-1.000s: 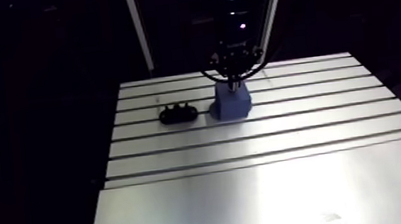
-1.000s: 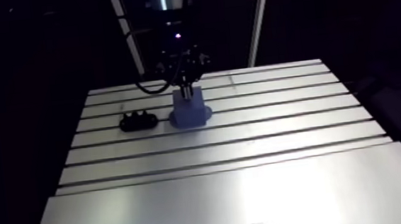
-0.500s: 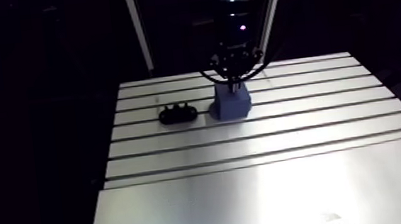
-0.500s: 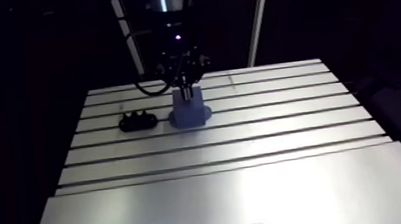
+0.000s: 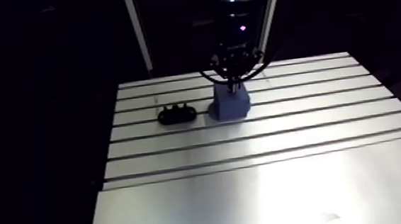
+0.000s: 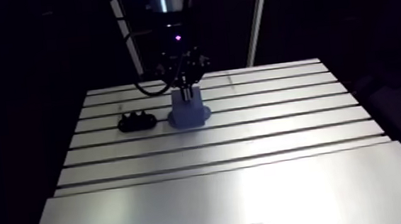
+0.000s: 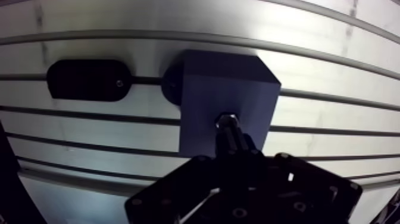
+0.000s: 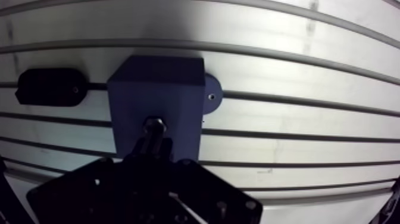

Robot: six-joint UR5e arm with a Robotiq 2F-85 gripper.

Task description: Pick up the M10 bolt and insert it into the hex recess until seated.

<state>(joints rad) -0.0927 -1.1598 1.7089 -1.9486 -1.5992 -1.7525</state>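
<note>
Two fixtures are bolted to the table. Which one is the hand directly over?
The tall blue block, not the low black holder beside it. The hand is open around the M10 bolt with its tip over the blue block's top face.

- My gripper (image 5: 234, 81): comes down from the far top edge and stands directly over the blue block (image 5: 231, 107).
- M10 bolt (image 5: 235, 86): a pale sliver at my tip, meeting the block's top.
- Black fixture (image 5: 178, 113): just left of the block, apart from it.
- Table (image 5: 262, 132): slotted far half, smooth near half.
</note>
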